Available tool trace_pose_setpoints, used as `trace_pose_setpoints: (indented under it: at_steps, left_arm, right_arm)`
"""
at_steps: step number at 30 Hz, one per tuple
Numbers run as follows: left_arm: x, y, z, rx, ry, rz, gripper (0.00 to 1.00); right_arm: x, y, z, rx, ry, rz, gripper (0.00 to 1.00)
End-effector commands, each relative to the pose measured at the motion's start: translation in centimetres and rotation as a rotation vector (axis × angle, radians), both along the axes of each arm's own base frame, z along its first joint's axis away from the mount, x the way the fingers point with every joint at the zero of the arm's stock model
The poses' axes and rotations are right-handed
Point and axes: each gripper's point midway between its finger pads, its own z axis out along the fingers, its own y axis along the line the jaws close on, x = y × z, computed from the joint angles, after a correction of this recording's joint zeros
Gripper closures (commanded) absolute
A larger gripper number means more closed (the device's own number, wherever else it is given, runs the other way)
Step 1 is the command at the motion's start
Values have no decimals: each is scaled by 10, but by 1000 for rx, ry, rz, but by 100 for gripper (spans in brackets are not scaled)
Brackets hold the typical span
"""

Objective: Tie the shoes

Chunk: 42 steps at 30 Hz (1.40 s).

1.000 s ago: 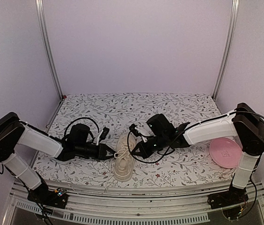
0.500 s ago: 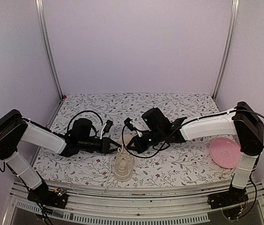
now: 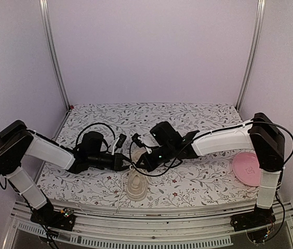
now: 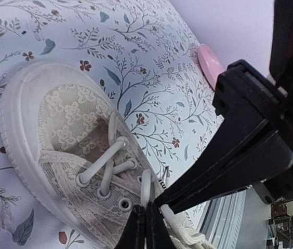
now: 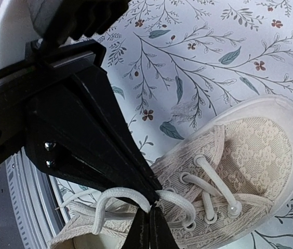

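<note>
The cream lace sneaker [image 3: 136, 184] lies near the table's front edge, toe toward the back; it also shows in the left wrist view [image 4: 68, 150] and the right wrist view [image 5: 240, 161]. My left gripper [image 3: 128, 164] and my right gripper [image 3: 136, 165] meet tip to tip just above the sneaker's lacing. The left gripper [image 4: 146, 228] is shut on a white lace [image 4: 145, 189]. The right gripper [image 5: 150, 225] is shut on a white lace loop [image 5: 118, 196] where it crosses the other lace.
A round pink plate [image 3: 250, 168] lies on the flowered tablecloth at the right, beside the right arm. Metal frame posts stand at the back corners. The table's front rail runs just below the sneaker.
Both grippers have moved inward until their tips meet over the sneaker. The sneaker has stayed in place.
</note>
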Motion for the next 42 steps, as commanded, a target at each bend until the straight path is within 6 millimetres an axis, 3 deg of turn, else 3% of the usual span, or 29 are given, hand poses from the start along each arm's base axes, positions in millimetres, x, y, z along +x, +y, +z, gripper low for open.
trace_pose_setpoints:
  at_steps: [1, 12, 18, 22, 26, 29, 32, 37, 42]
  left_arm:
    - [6, 4, 11, -22, -50, 23, 100]
    - [7, 10, 22, -41, -85, 54, 100]
    - [-1, 6, 17, -48, -52, 8, 100]
    - [4, 17, 12, -16, -42, 48, 82]
    - [14, 33, 22, -20, -81, 105, 65]
    - [22, 44, 26, -2, -95, 147, 58]
    - [27, 51, 12, 44, -46, 164, 59]
    - [26, 48, -17, 105, 66, 116, 70]
    - [21, 35, -15, 38, 72, 38, 73]
  right_arm:
    - [-9, 6, -13, -29, 31, 13, 98]
    - [-11, -2, -29, -86, 46, -6, 98]
    - [-11, -2, -30, -87, 45, -10, 98]
    - [-10, -3, -30, -86, 45, -15, 98]
    - [-11, -4, -32, -91, 45, -16, 98]
    - [-11, -4, -31, -88, 42, -14, 98]
    - [-10, -3, -30, -85, 41, -15, 98]
    - [-10, -3, -29, -80, 39, -13, 98]
    - [-11, -2, -29, -78, 41, -12, 98]
